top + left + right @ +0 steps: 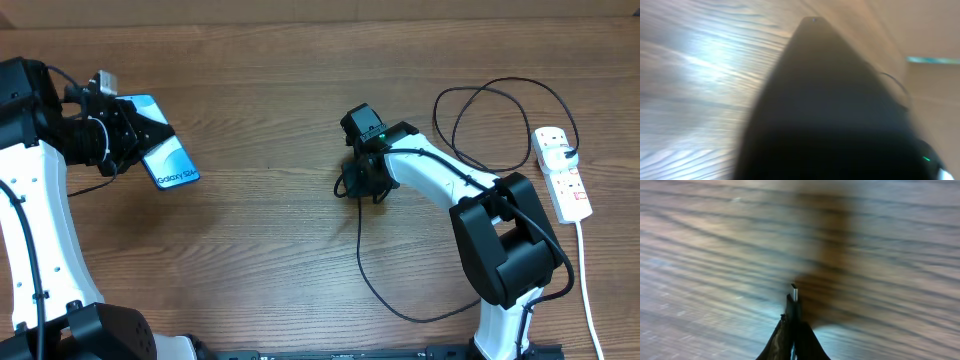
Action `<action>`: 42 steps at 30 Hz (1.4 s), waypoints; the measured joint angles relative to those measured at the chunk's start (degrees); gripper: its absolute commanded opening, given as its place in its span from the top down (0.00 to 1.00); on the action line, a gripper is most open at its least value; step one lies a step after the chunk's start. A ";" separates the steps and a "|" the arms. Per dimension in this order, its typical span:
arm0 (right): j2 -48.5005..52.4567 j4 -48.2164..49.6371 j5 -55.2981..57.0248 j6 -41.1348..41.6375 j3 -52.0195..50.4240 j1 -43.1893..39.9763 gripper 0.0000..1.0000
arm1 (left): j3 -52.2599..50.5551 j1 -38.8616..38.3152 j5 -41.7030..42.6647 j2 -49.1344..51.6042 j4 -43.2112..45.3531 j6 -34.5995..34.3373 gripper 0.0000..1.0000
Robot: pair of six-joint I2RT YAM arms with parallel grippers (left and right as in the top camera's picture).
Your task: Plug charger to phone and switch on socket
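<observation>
Black charger [361, 250] tip and phone [170, 160] are both gripped but not yet joined.
Left fingers [132, 128] clench the phone at nine o'clock; right fingers [366, 182] pinch the plug near the table [270, 270] centre; the socket [563, 172] at three o'clock is not yet switched on.

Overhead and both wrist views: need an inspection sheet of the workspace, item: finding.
Surface: wooden table, bare wood, no spills seen.
Job's things: phone at the left, screen up, in the left gripper. The charger has its plug tip near the table centre, apart from the phone. The socket lies flat at the right.
Clutter: nothing seen.
Grippers: left gripper shut on the phone. Right gripper shut on the charger, with the plug tip poking past its fingertips.
Cables: the charger loops from the right gripper round to the socket. A white cord runs from the socket toward the near edge.
Surroundings: nothing seen.
</observation>
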 measured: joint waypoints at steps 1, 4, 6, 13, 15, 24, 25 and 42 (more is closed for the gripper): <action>0.00 0.02 -2.19 -0.07 0.09 -0.11 0.96 | 0.00 0.00 2.01 0.00 0.15 0.24 0.96; -0.02 0.11 -11.13 -0.79 0.61 -1.22 0.96 | 0.00 0.00 7.61 0.00 0.79 1.07 0.96; -0.22 0.61 -19.39 -2.12 0.90 -2.64 0.96 | 0.00 0.00 11.37 0.00 2.01 1.33 0.96; -5.97 0.74 -41.88 -5.75 0.90 -7.72 0.96 | 0.00 0.00 23.65 0.00 6.36 1.49 0.96; -8.39 1.05 -48.22 -7.17 0.98 -8.33 0.96 | 0.00 0.00 26.82 0.00 6.40 1.49 0.96; -11.39 0.94 -71.67 -11.98 1.66 -7.28 0.96 | 0.00 -1.81 35.28 0.00 6.64 1.49 0.96; -11.41 0.61 -73.92 -12.55 1.68 -7.02 0.96 | 0.00 -2.34 35.80 0.00 6.73 1.49 0.96; -17.84 -21.35 -82.58 -32.46 1.77 -6.12 0.96 | 0.00 -9.44 38.25 -0.02 6.32 0.85 0.96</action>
